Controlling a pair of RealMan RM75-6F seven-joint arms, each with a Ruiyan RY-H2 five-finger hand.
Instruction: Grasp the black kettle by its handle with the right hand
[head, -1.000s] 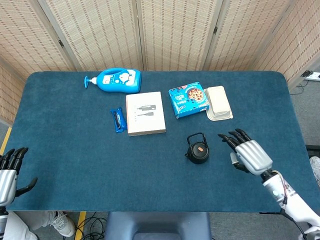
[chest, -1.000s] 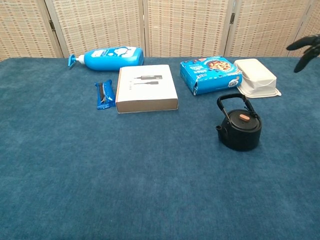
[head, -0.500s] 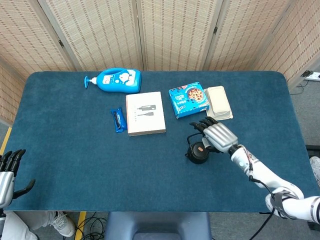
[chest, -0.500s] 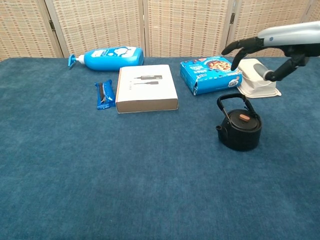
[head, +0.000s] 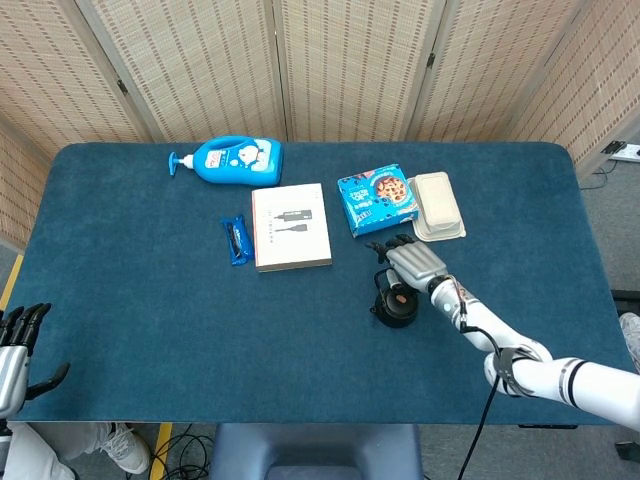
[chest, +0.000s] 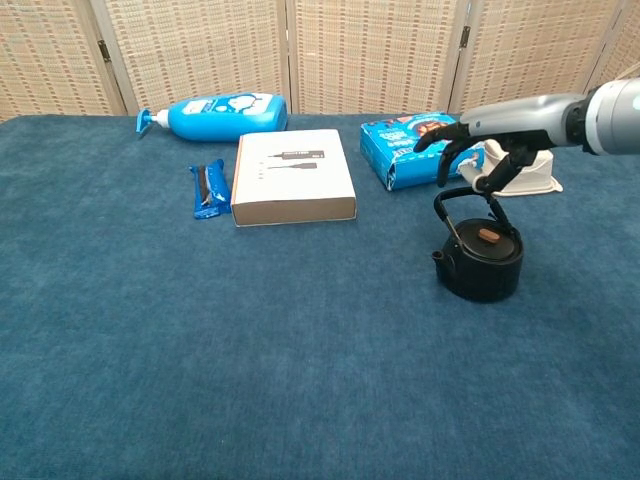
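The small black kettle (head: 394, 303) (chest: 484, 262) stands upright on the blue table, right of centre, its arched handle (chest: 462, 197) raised and an orange knob on its lid. My right hand (head: 413, 262) (chest: 484, 142) hovers just above and behind the handle, fingers spread and curved downward, holding nothing. It is close to the handle but not closed around it. My left hand (head: 14, 352) hovers open at the table's near left corner, far from the kettle, and shows only in the head view.
A blue cookie box (head: 376, 200) and a white lidded container (head: 437, 206) lie just behind the kettle. A white flat box (head: 290, 226), a blue snack bar (head: 235, 241) and a blue bottle (head: 229, 159) lie further left.
My right hand has swung in from the right side of the table and lowered to just above the kettle's handle. The left hand slid slightly down.
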